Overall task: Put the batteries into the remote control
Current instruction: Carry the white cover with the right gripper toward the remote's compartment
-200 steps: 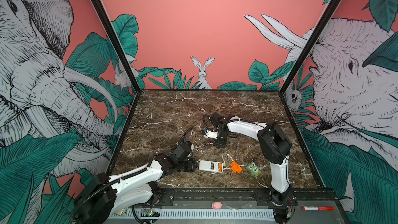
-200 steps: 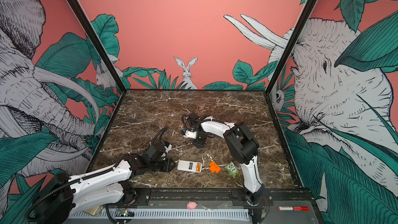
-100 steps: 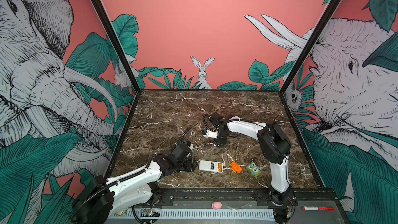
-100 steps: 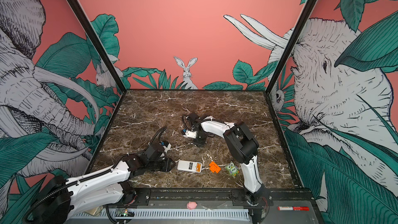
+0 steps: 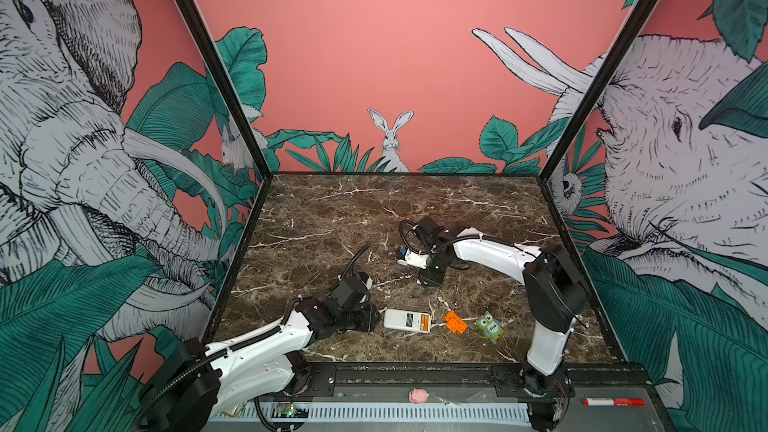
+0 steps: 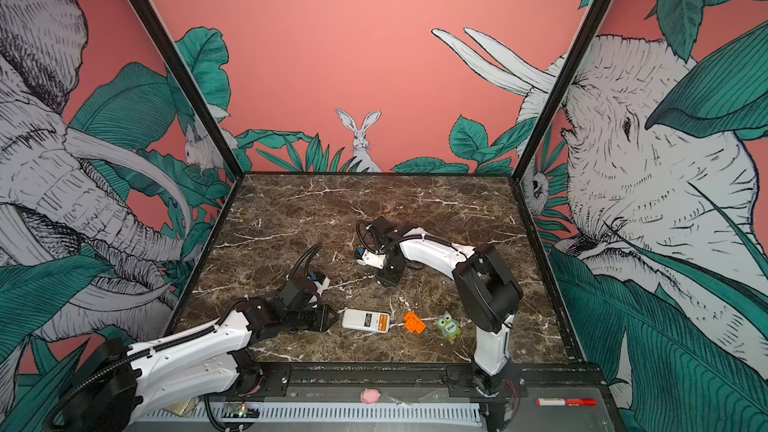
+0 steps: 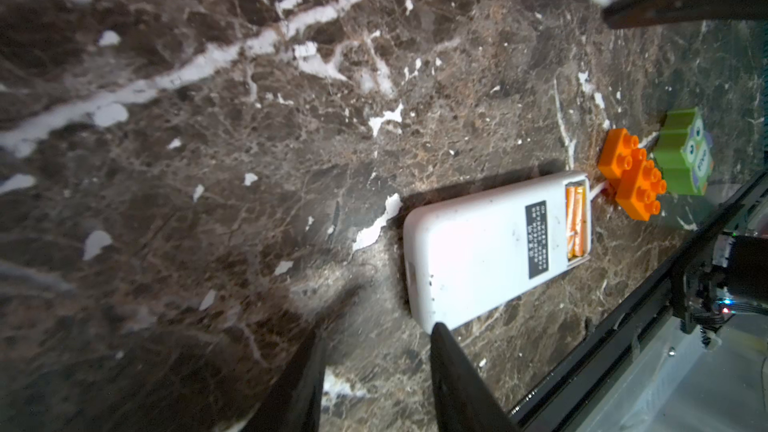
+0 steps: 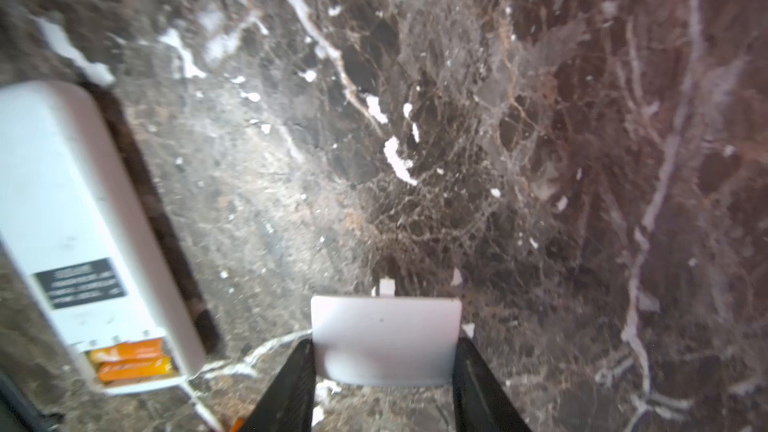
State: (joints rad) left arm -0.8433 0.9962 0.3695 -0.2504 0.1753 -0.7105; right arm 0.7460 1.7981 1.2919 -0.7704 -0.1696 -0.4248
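The white remote control (image 5: pixel 407 320) (image 6: pixel 365 320) lies back-up near the table's front edge, with its battery bay uncovered. Two orange batteries (image 7: pixel 701 222) (image 8: pixel 133 361) lie side by side in that bay. My left gripper (image 5: pixel 374 317) (image 7: pixel 376 330) is low at the remote's left end and open, with only marble between its fingers. One fingertip (image 7: pixel 440 332) is at the remote's corner. My right gripper (image 5: pixel 430 280) (image 8: pixel 385 342) is farther back over the table, shut on a small white battery cover (image 8: pixel 386 322).
An orange studded brick (image 5: pixel 456 322) (image 7: pixel 631 176) lies just right of the remote, and a green owl toy (image 5: pixel 490 326) (image 7: pixel 685 155) is beside it. The black front rail (image 5: pixel 415 376) borders the table. A pink blob (image 5: pixel 418 396) and a red marker (image 5: pixel 613 401) lie beyond it.
My right gripper's jaws have drawn closer together. My right arm has shifted to the right; my left has hardly moved.
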